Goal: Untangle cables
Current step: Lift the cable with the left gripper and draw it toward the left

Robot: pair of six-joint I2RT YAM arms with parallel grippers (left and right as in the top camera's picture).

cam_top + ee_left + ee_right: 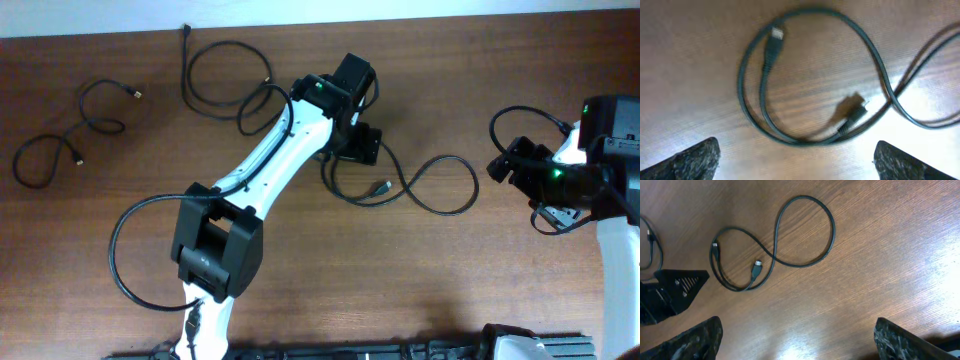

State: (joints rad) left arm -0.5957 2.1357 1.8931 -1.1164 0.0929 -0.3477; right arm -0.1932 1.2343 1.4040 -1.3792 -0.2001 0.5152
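Looped cable [771, 47] lies just ahead of released left tool [797, 167].
Three cables [380, 187] on surface [300, 280]; two tools, right tool [795, 340] also released, well apart.

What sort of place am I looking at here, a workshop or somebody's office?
Most likely a robotics lab or test bench. A left arm and a right arm stand at a wooden table, with loose black cables laid out on it, apparently for practice. Nothing beyond the tabletop shows.

The middle cable [771, 50] runs off the right edge of your left wrist view, blurred there. Overhead, your left arm [270, 150] hides part of its loop. Your right wrist view's left edge crops the far cable [650, 237].
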